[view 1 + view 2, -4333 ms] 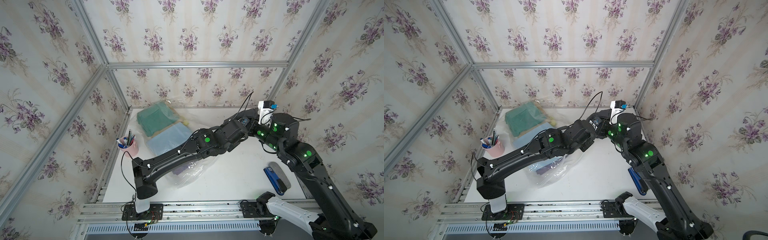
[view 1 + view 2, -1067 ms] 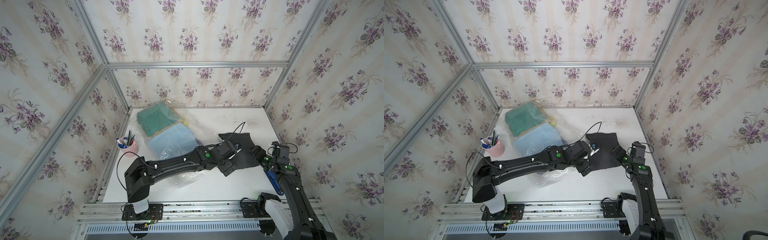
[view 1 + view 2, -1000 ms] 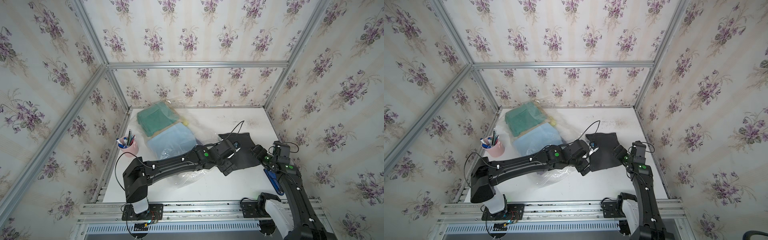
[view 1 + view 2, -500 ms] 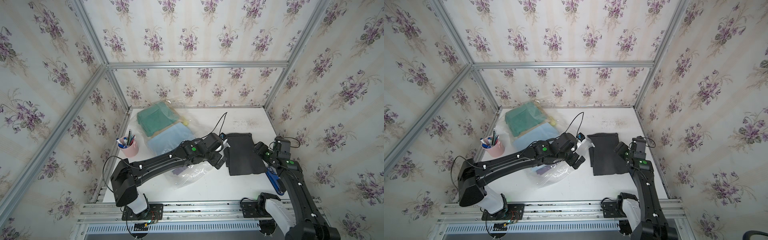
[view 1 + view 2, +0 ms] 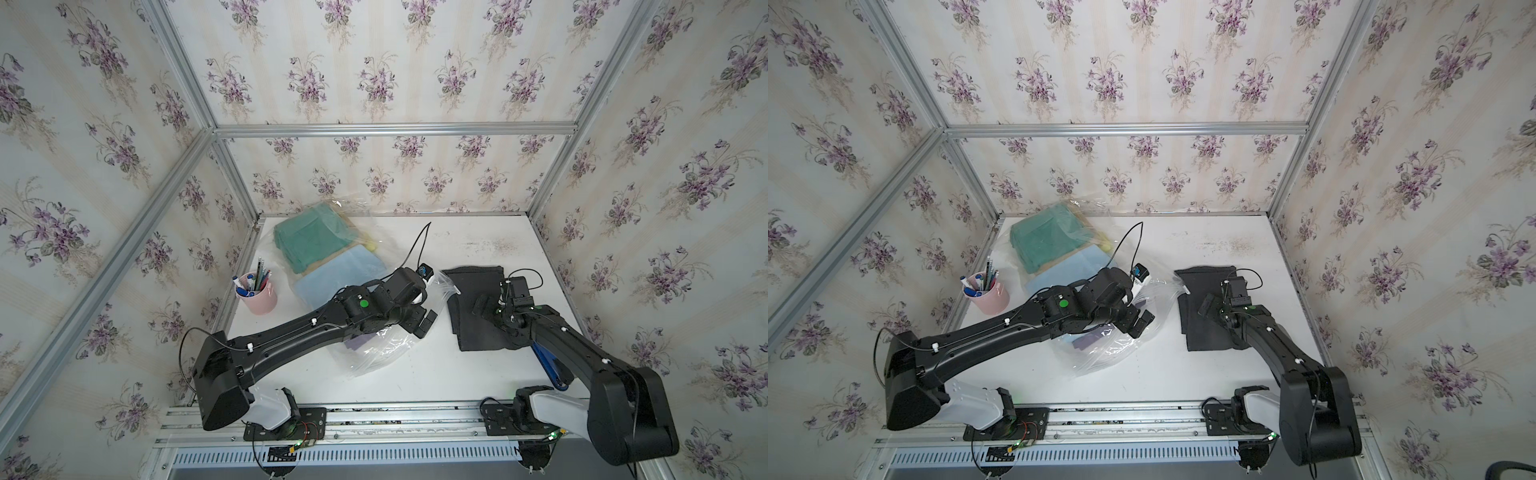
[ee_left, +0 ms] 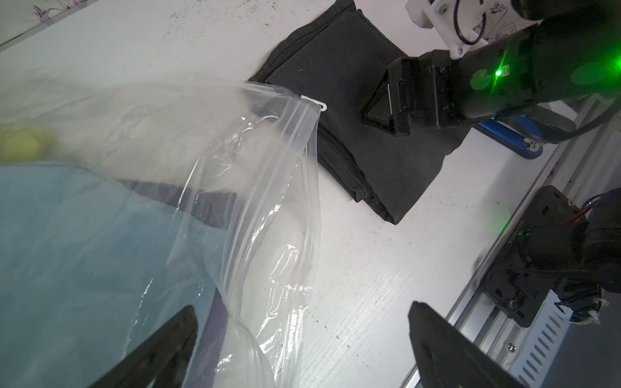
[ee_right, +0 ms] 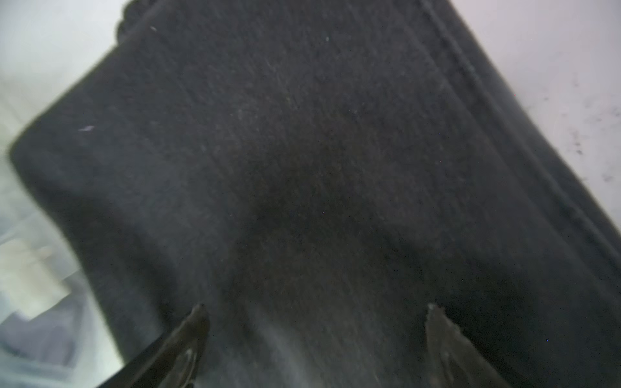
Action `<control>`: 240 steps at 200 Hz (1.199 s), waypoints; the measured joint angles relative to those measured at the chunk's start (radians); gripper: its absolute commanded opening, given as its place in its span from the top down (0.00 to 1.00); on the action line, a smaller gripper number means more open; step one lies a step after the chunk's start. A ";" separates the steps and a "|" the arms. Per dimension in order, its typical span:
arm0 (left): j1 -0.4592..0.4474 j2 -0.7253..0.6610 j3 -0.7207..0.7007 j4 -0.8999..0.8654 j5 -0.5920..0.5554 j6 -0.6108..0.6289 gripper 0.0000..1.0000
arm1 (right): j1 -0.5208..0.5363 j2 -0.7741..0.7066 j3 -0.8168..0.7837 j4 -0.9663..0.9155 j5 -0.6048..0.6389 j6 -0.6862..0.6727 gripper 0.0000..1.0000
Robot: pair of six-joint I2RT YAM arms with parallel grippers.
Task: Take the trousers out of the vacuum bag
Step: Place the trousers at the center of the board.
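Note:
A dark grey pair of trousers (image 5: 473, 332) lies folded flat on the white table, right of the vacuum bag (image 5: 374, 353), in both top views (image 5: 1200, 332). The clear bag still holds teal trousers (image 5: 311, 243), a light blue pair (image 5: 336, 280) and a purple pair (image 5: 357, 343). My left gripper (image 5: 426, 324) hangs open over the bag's zip mouth (image 6: 302, 151), nothing between its fingers (image 6: 302, 310). Just above the dark grey trousers (image 7: 302, 151) my right gripper (image 5: 484, 303) stands open and empty (image 7: 316, 309).
A pink cup of pens (image 5: 257, 293) stands at the table's left edge. A blue tool (image 5: 548, 365) lies under the right arm near the front right. Papered walls with metal frames close in the back and both sides.
The dark grey trousers have settled flat on the table's right side. My left gripper has drawn back left to the bag mouth. The right gripper has shifted toward the front and down, over the trousers.

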 measured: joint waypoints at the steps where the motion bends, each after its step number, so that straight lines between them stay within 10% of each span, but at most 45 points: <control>1: 0.000 -0.001 -0.002 0.000 -0.001 -0.001 0.00 | 0.001 0.004 0.001 0.002 0.002 0.000 0.00; 176: 0.038 -0.181 -0.124 -0.096 -0.118 -0.079 0.00 | 0.054 0.395 0.241 0.309 0.124 0.147 0.00; 240: 0.039 -0.196 -0.126 -0.105 -0.133 -0.081 0.00 | 0.060 0.408 0.422 0.150 -0.024 -0.204 0.00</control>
